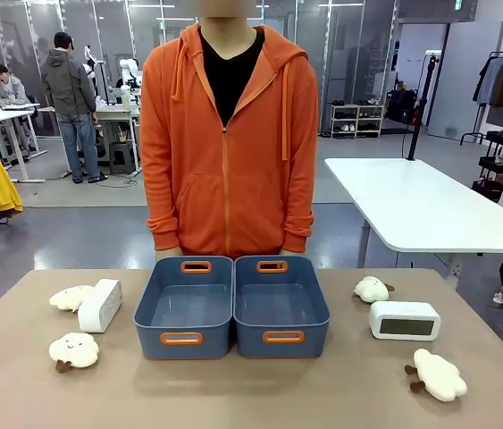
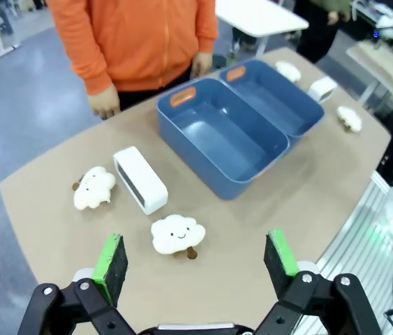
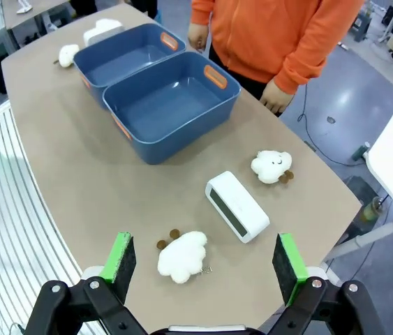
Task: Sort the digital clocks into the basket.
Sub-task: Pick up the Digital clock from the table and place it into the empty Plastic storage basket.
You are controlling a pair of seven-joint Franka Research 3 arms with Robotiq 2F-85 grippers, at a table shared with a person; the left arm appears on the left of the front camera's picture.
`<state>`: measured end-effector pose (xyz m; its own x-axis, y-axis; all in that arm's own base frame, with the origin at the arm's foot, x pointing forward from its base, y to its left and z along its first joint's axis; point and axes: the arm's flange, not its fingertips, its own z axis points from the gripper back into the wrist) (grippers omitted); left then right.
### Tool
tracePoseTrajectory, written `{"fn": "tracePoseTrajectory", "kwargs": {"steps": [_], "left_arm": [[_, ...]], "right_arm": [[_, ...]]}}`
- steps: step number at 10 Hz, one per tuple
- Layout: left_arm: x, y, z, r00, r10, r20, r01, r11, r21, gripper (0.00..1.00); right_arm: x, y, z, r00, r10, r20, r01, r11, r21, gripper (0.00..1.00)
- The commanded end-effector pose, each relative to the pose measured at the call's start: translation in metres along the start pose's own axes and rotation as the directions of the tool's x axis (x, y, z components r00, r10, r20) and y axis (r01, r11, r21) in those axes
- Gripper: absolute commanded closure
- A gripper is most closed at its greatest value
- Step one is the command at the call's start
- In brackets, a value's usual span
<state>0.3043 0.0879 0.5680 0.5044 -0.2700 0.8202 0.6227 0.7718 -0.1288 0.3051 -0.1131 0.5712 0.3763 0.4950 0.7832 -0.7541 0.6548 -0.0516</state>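
The left gripper (image 2: 195, 259) and the right gripper (image 3: 204, 258) both hang wide open and empty above the table (image 1: 251, 393); each should descend squarely across its clock's narrow sides, steering clear of the plush toys (image 3: 182, 257). The left clock (image 2: 140, 179) sits near the blue baskets (image 1: 233, 299); the right clock (image 3: 236, 206), white, rounded and dark-faced, lies near their other side.

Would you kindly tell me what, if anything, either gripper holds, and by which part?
Nothing is held: the left gripper and right gripper are both open and empty; the digital clocks lie on the table.
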Motion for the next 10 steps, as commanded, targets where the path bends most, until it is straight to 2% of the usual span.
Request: {"fn": "tracePoseTrajectory", "kwargs": {"steps": [1,2,10], "left_arm": [[-0.008,-0.005,-0.021,0.993,0.06,0.104,-0.065,0.997,0.047,0.0],[0.0,0.0,0.0,1.0,0.0,0.0,0.0,1.0,0.0,0.0],[0.0,0.0,0.0,1.0,0.0,0.0,0.0,1.0,0.0,0.0]], "right_arm": [[0.008,-0.005,-0.017,0.999,-0.043,0.004,0.043,0.999,-0.018,0.0],[0.0,0.0,0.0,1.0,0.0,0.0,0.0,1.0,0.0,0.0],[0.0,0.0,0.0,1.0,0.0,0.0,0.0,1.0,0.0,0.0]]}}
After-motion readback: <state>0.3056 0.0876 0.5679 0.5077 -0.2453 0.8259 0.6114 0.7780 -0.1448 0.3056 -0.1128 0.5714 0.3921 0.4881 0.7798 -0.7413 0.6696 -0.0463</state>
